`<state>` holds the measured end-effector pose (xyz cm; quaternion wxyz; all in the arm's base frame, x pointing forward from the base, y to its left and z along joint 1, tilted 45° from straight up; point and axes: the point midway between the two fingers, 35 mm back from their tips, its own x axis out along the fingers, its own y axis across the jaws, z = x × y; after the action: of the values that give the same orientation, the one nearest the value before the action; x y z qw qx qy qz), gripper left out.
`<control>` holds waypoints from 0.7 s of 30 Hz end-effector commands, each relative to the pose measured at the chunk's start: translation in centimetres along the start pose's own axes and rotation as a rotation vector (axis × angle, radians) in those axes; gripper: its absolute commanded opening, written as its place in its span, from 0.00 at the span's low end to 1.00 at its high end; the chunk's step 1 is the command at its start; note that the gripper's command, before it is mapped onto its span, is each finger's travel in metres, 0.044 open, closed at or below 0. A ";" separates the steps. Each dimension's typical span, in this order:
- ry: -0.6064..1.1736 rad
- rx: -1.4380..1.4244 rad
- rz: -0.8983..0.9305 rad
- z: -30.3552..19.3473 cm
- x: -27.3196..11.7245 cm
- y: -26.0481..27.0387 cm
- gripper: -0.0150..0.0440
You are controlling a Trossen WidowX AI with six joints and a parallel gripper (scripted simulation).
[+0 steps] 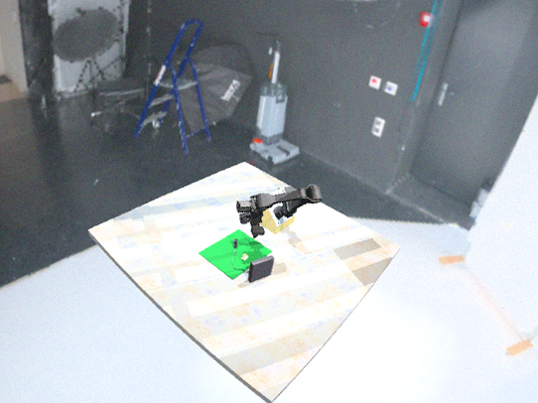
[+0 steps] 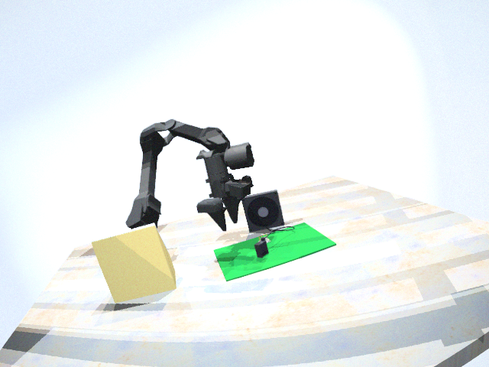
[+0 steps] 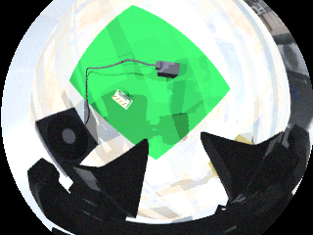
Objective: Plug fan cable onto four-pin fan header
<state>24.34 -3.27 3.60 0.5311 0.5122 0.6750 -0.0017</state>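
The green board (image 1: 213,253) (image 2: 306,238) (image 3: 132,29) lies flat on the table. The black plug (image 1: 235,243) (image 2: 260,248) (image 3: 168,70) is over the board, off to one side of the header; whether it rests on the board I cannot tell. The small pale four-pin header (image 1: 244,256) (image 3: 122,99) stands on the board, apart from the plug. A thin dark cable (image 3: 87,93) runs from the plug to the fan (image 1: 261,269) (image 2: 262,212) (image 3: 68,135), which stands upright beside the board. My gripper (image 1: 255,236) (image 2: 230,226) (image 3: 174,139) is open and empty, raised above the table near the board's edge.
A yellow block (image 1: 276,225) (image 2: 134,264) sits near the arm's base, on the side of the board away from the fan. The table's edge (image 1: 180,318) runs around the scene. The cable makes a loop near the fan's foot.
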 end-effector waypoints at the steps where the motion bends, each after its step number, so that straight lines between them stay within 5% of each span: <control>1: -0.007 -0.181 0.001 1.4 -1.1 0.1 0.91; 3: -0.010 -0.350 0.002 2.5 -2.1 0.0 1.00; 14: -0.025 -1.269 0.011 7.9 -7.2 -1.6 1.00; 21: -0.027 -1.325 0.011 8.2 -7.5 -1.8 1.00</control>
<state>27.24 -9.72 4.20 0.7011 0.2433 0.6028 0.2929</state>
